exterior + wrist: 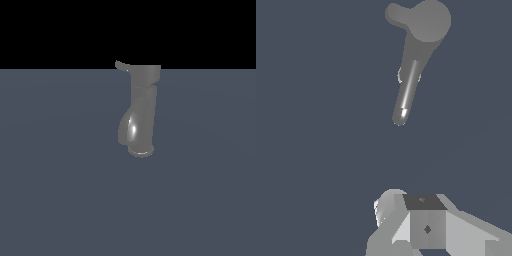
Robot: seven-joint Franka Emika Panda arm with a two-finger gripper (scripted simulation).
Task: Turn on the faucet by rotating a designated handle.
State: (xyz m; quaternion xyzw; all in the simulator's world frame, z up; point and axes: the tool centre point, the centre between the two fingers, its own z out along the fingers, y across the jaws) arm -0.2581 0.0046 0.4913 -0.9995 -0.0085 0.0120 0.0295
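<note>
1. Exterior view: faucet (140,112) stands upright on the desk (55,190); handle (122,66) juts from its cap toward that view's left. No arm visible.
2. Wrist view: end effector (423,225) is well apart from the faucet; opening unclear, nothing visibly held. Best to approach the lever tip, push tangentially.

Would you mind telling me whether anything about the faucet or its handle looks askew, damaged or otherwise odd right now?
Nothing stands out. The faucet stands upright and intact on the grey surface, its handle sticking sideways from the cap toward the exterior view's left. The gripper is clear of it; whether its fingers are open cannot be told.
</note>
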